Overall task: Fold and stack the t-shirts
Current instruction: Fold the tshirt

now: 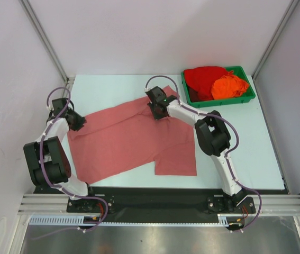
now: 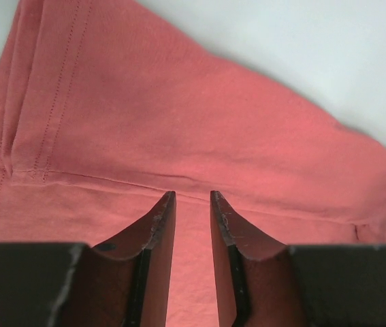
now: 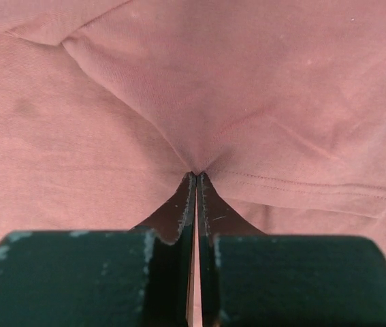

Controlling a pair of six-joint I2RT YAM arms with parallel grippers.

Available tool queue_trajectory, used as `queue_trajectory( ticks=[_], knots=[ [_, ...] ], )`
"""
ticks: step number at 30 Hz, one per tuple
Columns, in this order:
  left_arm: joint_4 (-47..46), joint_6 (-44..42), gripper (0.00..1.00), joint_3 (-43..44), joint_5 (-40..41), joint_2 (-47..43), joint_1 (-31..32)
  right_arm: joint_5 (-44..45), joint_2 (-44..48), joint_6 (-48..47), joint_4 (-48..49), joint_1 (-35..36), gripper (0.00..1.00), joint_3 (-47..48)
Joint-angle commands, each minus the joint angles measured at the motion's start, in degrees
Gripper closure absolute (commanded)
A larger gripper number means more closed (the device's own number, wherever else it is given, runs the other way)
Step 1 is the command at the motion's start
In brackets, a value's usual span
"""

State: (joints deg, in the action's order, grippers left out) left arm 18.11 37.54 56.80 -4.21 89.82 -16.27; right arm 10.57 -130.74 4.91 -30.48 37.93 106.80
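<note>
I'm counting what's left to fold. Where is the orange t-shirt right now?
In the top view, the orange t-shirt lies crumpled in the green tray at the far right corner of the table, right of the bright red t-shirt.

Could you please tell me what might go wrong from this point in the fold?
1. The right gripper pinches only a small pucker of the salmon t-shirt at its very tip; a pull may slip it free.
2. The left gripper is only slightly open over the shirt's stitched edge, so a one-sided pull could drag and bunch the cloth.
</note>
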Motion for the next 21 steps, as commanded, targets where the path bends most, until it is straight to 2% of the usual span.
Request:
queue_trajectory(
  ticks=[1,15,20,21],
  knots=[
    [-1.2,0.5,0.68,-0.4,0.6,-0.9,-0.3,-1.7,2.1,1.2,-1.1,-0.2,1.0,2.2],
    [-1.5,-0.4,0.68,-0.1,1.2,-1.9,-0.3,-14.9,5.5,6.2,-7.1,-5.1,1.0,7.6],
    [-2.0,-0.4,0.68,-0.3,0.7,-1.8,-0.3,-17.9,-0.5,5.2,-2.1,-7.6,1.0,10.9],
    [-2.2,-0.3,0.68,-0.4,0.3,-1.8,-0.3,-18.6,-2.1,4.9,-1.3,-8.4,1.0,14.3]
  ],
)
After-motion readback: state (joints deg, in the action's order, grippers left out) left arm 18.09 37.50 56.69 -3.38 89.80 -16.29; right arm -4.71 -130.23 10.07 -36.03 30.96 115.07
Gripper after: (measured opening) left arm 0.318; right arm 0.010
